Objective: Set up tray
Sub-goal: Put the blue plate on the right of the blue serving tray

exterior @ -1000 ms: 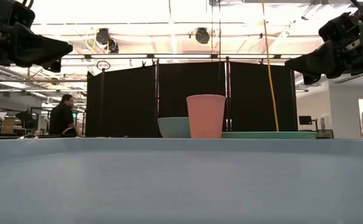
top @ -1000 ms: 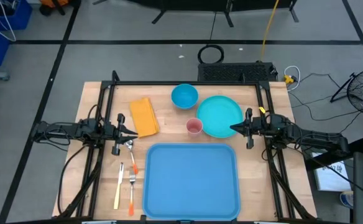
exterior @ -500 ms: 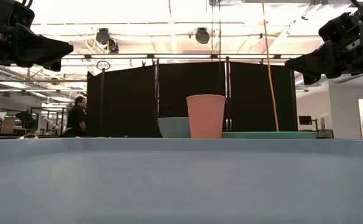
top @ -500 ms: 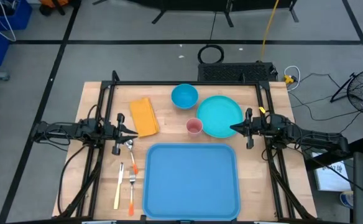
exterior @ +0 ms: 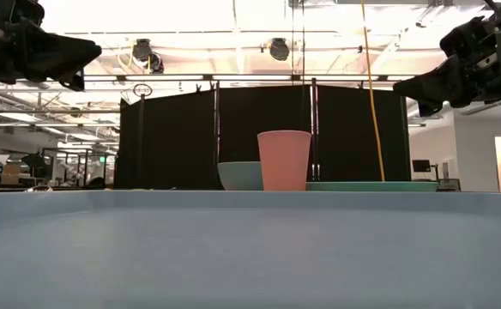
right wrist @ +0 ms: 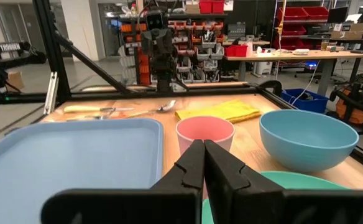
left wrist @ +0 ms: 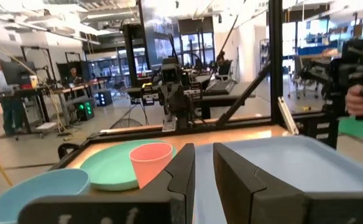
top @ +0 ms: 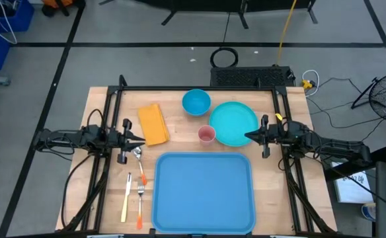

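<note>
The blue tray lies flat at the table's near middle, and nothing lies on it. Beyond it stand a pink cup, a turquoise plate and a blue bowl. A yellow napkin lies far left. A spoon, a knife and a fork lie left of the tray. My left gripper hovers above the spoon's bowl, its fingers a little apart. My right gripper hovers at the plate's right edge, shut.
A black frame runs along the table's far edge and down both sides beneath the arms. Bare wood shows between the tray and the dishes. The tray's near rim fills the low view's foreground.
My left gripper has risen slightly, as the low view shows. A person in the room behind has walked out of sight. The dishes, cutlery and tray have kept their places.
</note>
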You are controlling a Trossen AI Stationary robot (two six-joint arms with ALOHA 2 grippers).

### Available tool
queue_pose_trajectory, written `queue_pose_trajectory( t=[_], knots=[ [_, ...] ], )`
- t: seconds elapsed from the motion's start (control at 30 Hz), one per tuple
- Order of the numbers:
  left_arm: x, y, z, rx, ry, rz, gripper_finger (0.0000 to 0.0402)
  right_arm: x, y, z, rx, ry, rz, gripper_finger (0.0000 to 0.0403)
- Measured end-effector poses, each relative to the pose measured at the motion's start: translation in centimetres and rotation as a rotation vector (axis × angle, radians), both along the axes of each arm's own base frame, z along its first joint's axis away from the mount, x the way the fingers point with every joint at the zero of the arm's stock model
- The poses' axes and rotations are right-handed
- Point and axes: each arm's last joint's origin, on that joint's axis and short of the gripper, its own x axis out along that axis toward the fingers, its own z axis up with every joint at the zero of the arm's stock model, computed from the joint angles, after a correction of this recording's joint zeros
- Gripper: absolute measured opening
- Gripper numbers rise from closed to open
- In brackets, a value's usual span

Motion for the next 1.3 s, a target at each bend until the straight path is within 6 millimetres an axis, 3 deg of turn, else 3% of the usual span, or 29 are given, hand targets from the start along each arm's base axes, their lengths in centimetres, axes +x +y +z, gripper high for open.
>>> queue_pose_trajectory(
  t=[0.33, 0.43, 0.53, 0.67, 0.87, 1.03, 1.13, 1.3],
  knots=[
    [0.0, 0.0, 0.0, -0.093, 0.008, -0.012, 0.0063, 0.0, -0.1, 1.0, -0.023, -0.101, -0.021, 0.0],
    [0.0, 0.1, 0.0, -0.094, 0.008, 0.008, 0.0063, -0.1, -0.6, 1.3, 0.048, -0.131, -0.198, 0.0],
    [0.0, 0.2, 0.0, -0.094, 0.007, 0.041, 0.0063, -0.1, -1.2, 1.0, 0.11, -0.046, -0.408, 0.0001],
    [0.0, 0.3, 0.0, -0.1, 0.006, 0.097, 0.0063, -0.2, -1.7, 4.6, 0.165, 0.031, -0.574, 0.0019],
    [0.0, 0.5, 0.0, -0.072, 0.004, 0.175, 0.0063, 1.3, -2.9, 8.8, 0.246, 0.421, -0.717, 0.0094],
    [0.0, 0.6, -0.2, -0.075, 0.023, 0.203, 0.0063, 3.5, -5.4, 11.9, 0.289, 0.745, -0.825, 0.0162],
    [0.0, 0.6, -0.3, -0.085, 0.029, 0.201, 0.0063, 4.9, -8.0, 13.0, 0.33, 0.877, -0.839, 0.0185],
    [0.0, 0.6, -0.3, -0.062, 0.029, 0.204, 0.0063, 6.5, -13.6, 12.3, 0.442, 0.994, -0.823, 0.0201]
  ],
)
